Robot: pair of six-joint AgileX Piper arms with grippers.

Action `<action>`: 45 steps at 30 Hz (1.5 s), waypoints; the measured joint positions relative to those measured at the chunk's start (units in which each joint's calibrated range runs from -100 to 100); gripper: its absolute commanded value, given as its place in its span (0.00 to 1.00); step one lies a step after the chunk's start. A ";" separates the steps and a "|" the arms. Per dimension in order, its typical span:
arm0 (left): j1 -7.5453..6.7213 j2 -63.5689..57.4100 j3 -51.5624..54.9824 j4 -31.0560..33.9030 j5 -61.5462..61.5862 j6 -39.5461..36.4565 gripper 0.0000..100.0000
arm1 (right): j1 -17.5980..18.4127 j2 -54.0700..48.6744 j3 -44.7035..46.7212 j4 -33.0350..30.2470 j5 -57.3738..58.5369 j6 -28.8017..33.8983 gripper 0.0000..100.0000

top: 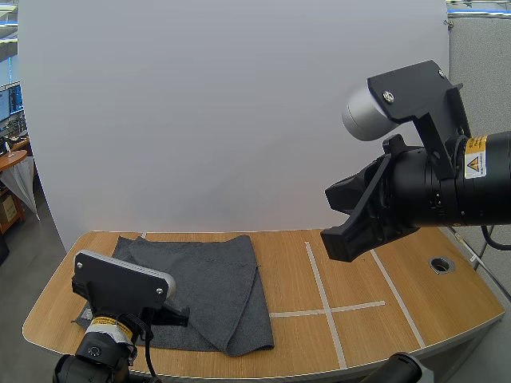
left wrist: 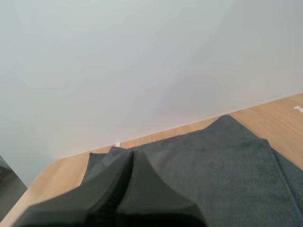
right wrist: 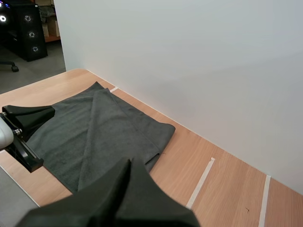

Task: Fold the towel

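Observation:
A dark grey towel [top: 207, 287] lies folded on the left half of the wooden table [top: 415, 303], one layer turned over along its right side. My left gripper [top: 177, 316] sits low over the towel's near left part, its fingers [left wrist: 124, 177] together as one dark wedge above the cloth [left wrist: 218, 165], holding nothing. My right gripper [top: 334, 230] hangs high above the table's middle right, well clear of the towel [right wrist: 99, 132]; its fingers [right wrist: 124, 184] also lie together with nothing between them. The left gripper [right wrist: 29, 117] shows at the towel's edge in the right wrist view.
White tape lines [top: 323, 295] cross the table right of the towel. A round cable hole [top: 441, 264] is set in the table at the far right. A white wall panel [top: 239, 112] stands along the table's back edge.

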 measured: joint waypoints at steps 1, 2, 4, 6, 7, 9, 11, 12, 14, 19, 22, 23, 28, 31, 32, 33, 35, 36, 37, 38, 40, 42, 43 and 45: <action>0.00 0.00 -0.07 0.44 -2.80 0.00 0.00 | 0.00 0.00 0.00 -0.01 0.00 0.03 0.00; 0.00 0.00 -0.43 0.52 -4.58 0.00 0.00 | 0.00 0.00 0.00 -0.13 0.06 0.28 0.00; 0.00 -0.11 -5.80 0.80 -4.97 0.00 0.00 | 0.00 0.00 0.00 -0.25 0.06 0.36 0.00; 0.00 -0.11 -9.12 0.80 -4.12 0.00 0.00 | 0.00 0.00 0.00 -0.37 0.06 0.36 0.00; 0.00 -0.11 -11.00 0.88 -3.95 0.00 0.00 | 0.00 0.00 0.00 -0.37 0.06 0.36 0.00; 0.00 -0.11 -17.75 0.88 2.96 0.00 0.00 | 0.00 0.00 0.00 -0.48 0.06 0.36 0.00; 0.00 -0.24 -20.19 0.74 5.17 0.00 0.00 | 0.00 0.00 0.00 -0.48 0.06 0.51 0.00; 0.00 -0.24 -22.08 0.30 7.85 0.00 0.00 | 0.00 0.00 0.00 -0.48 0.06 0.75 0.00; 0.00 -0.24 -25.73 -1.13 13.68 -0.09 0.00 | 0.00 0.00 0.00 -0.74 0.06 2.64 0.00; 0.00 -0.24 -35.22 -9.27 31.27 4.06 0.00 | -0.08 0.00 0.00 -1.41 0.06 5.00 0.00; 0.00 5.10 -36.46 -17.15 41.96 14.27 0.00 | -1.16 -0.60 0.56 -1.41 0.06 5.50 0.00; 0.00 7.17 -36.46 -17.92 43.14 15.14 0.00 | -1.38 -0.72 0.77 -1.41 0.06 5.50 0.00; 0.00 11.72 -36.46 -18.69 44.37 16.05 0.00 | -1.57 -1.18 1.18 -1.41 0.08 5.50 0.00; 0.00 16.72 -36.46 -19.03 44.38 16.43 0.00 | -1.67 -1.63 1.34 -1.41 0.08 5.50 0.00; 0.00 36.06 -40.02 -25.79 45.36 26.43 0.00 | -1.73 -2.15 1.98 -1.41 0.08 5.50 0.00; 0.00 39.56 -40.50 -28.58 45.36 29.63 0.00 | -1.82 -4.32 3.48 -1.41 0.08 5.50 0.00; 0.00 45.91 -41.54 -35.80 45.24 36.77 0.00 | -1.82 -7.28 4.70 -1.41 0.08 5.50 0.00; 0.00 47.49 -41.76 -37.72 45.24 39.34 0.00 | -1.82 -7.41 4.70 -1.41 0.08 5.50 0.00; 0.00 51.01 -42.65 -41.50 45.24 42.66 0.00 | -1.82 -7.91 4.70 -1.41 0.08 5.50 0.00; 0.00 52.04 -42.95 -42.51 45.24 43.66 0.00 | -1.82 -8.05 4.70 -1.41 0.08 5.50 0.00; 0.00 55.52 -44.10 -45.48 45.40 46.81 0.00 | -1.82 -8.31 4.70 -1.41 0.08 5.50 0.00; 0.00 57.71 -44.98 -46.81 45.40 48.50 0.00 | -1.82 -8.31 4.70 -1.41 0.08 5.50 0.00; 0.00 58.83 -45.42 -47.50 45.21 49.07 0.02 | -1.82 -8.31 4.70 -1.41 0.08 5.50 0.00; 0.00 66.99 -49.08 -49.96 45.21 51.53 0.09 | -1.82 -8.31 4.70 -1.41 0.08 5.50 0.00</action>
